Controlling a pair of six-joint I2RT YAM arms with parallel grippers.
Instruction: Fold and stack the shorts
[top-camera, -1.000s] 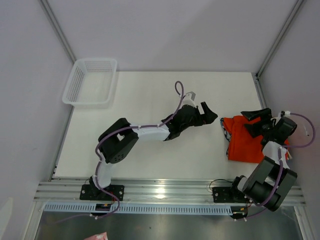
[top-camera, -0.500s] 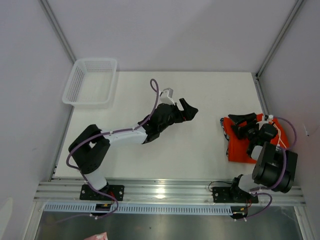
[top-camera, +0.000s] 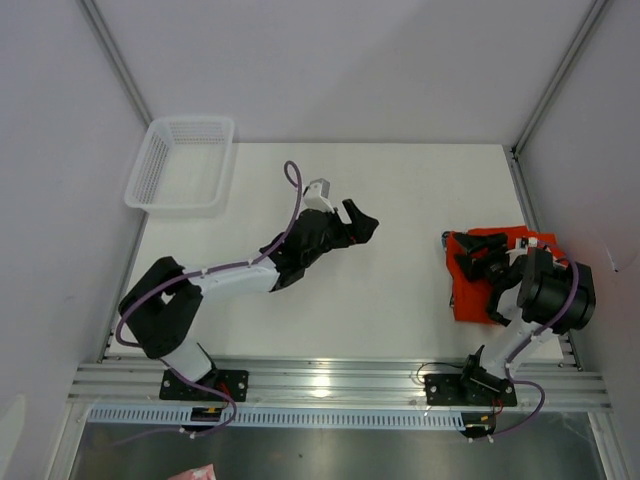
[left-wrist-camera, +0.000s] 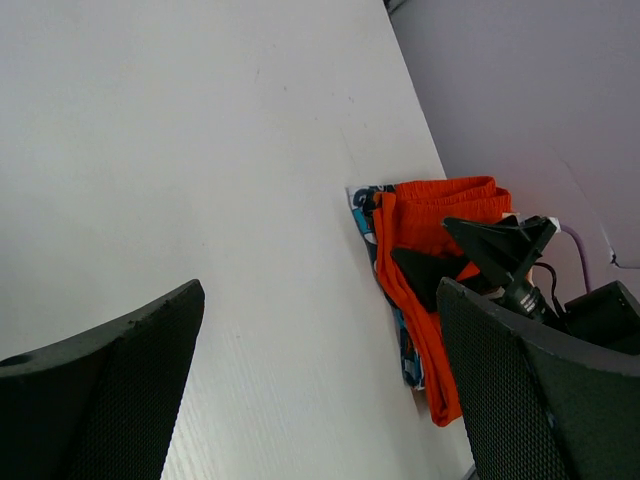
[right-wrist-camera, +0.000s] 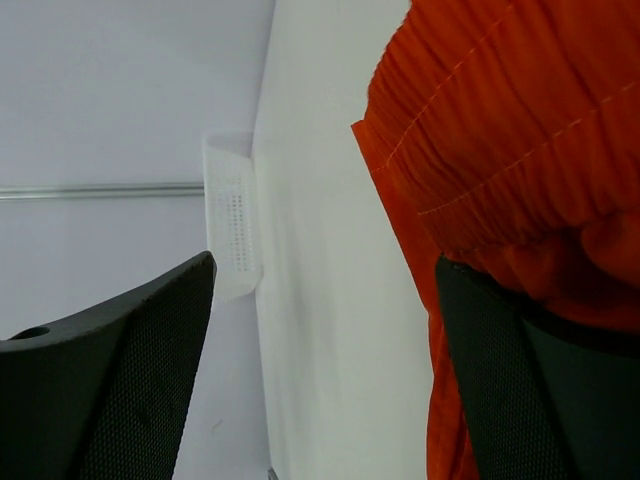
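We see the plain bright orange cloth shorts (top-camera: 485, 300) lying folded near the right edge of the white table (top-camera: 400, 180), on top of the blue, teal, orange and white printed cloth shorts (left-wrist-camera: 371, 212). Only a narrow strip of the printed pair shows, along the stack's left edge.

The right gripper (top-camera: 472, 254) sits over the far left part of the orange pair. Its jaws stand wide apart and clamp nothing. From its wrist view the orange cloth lies close beside one finger (right-wrist-camera: 540, 400); we cannot tell whether they touch.

The left gripper (top-camera: 360, 219) is out over the bare middle of the table, well apart from the stack. Its jaws are spread fully and hold nothing.

The white mesh plastic basket (top-camera: 180, 160) rests at the far left corner.
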